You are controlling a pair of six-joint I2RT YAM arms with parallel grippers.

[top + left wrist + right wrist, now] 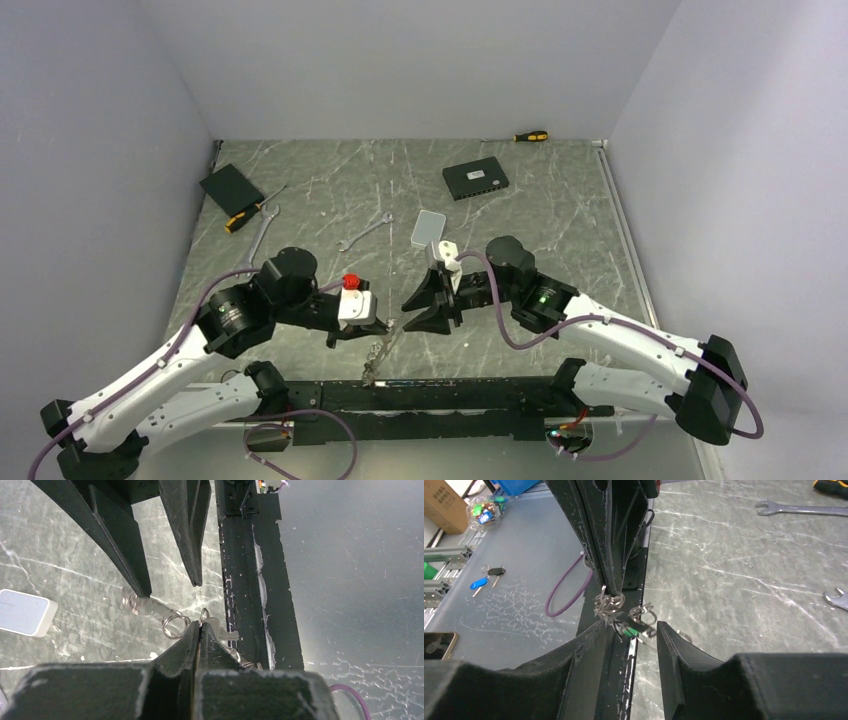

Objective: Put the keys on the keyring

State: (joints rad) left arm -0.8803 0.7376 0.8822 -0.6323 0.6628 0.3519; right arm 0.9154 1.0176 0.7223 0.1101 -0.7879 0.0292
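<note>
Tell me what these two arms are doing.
The left gripper is shut on the keyring, with keys and a green tag dangling below its tip. The right gripper is open, its fingers just short of that bunch and gripping nothing. Whether a key is being threaded on at this moment cannot be told.

I have both arms bent inward, my left gripper (383,326) pinched tight, my right gripper (414,311) facing it, jaws parted.
</note>
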